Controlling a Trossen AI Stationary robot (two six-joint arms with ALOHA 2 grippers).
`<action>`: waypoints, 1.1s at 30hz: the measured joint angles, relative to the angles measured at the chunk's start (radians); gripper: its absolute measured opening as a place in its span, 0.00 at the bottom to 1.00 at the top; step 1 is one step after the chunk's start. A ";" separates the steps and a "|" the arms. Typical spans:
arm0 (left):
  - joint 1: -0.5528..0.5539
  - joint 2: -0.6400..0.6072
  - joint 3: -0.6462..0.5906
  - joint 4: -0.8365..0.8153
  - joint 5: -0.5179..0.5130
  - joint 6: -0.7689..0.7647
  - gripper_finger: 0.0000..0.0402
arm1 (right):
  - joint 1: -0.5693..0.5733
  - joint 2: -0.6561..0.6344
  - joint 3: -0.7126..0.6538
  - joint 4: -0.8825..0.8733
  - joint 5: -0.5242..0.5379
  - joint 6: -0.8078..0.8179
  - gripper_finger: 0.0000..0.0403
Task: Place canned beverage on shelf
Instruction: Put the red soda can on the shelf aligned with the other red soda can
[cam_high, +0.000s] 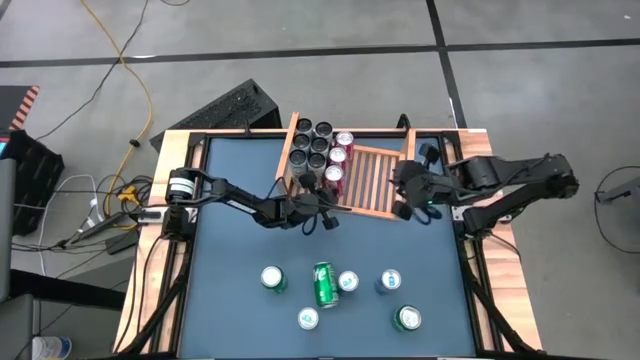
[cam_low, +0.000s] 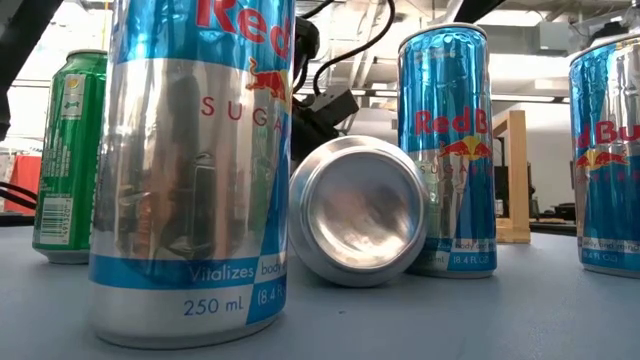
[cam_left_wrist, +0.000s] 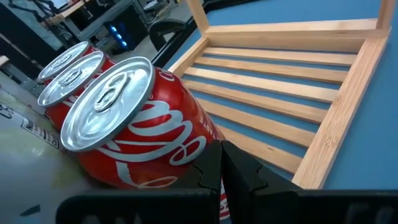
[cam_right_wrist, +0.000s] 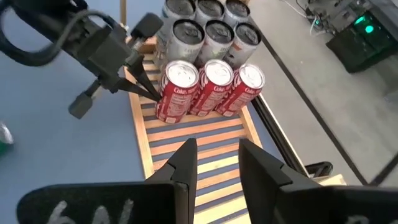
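3 red cans (cam_right_wrist: 208, 87) in shelf (cam_right_wrist: 186, 140)

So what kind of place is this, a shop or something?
More likely a robotics lab or workshop: bare concrete floor with loose cables, electronics beside the table, and a lone wooden shelf of cans as a mock store display.

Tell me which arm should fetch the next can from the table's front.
Left, probably. Its gripper is shut and empty beside the red cans, free to go. The right gripper hovers at the shelf's far side, near its frame.
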 joint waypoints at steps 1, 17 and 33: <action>-0.001 0.000 0.000 0.000 0.002 -0.002 0.00 | -0.007 0.014 0.000 0.001 0.000 0.001 0.26; -0.175 -0.355 -0.002 -0.375 -0.002 0.059 0.00 | -0.193 0.132 -0.236 0.414 -0.244 -0.236 0.26; -0.225 -0.943 -0.003 -0.860 -0.159 -0.073 0.00 | -0.295 0.343 -0.427 0.803 -0.380 -0.201 0.07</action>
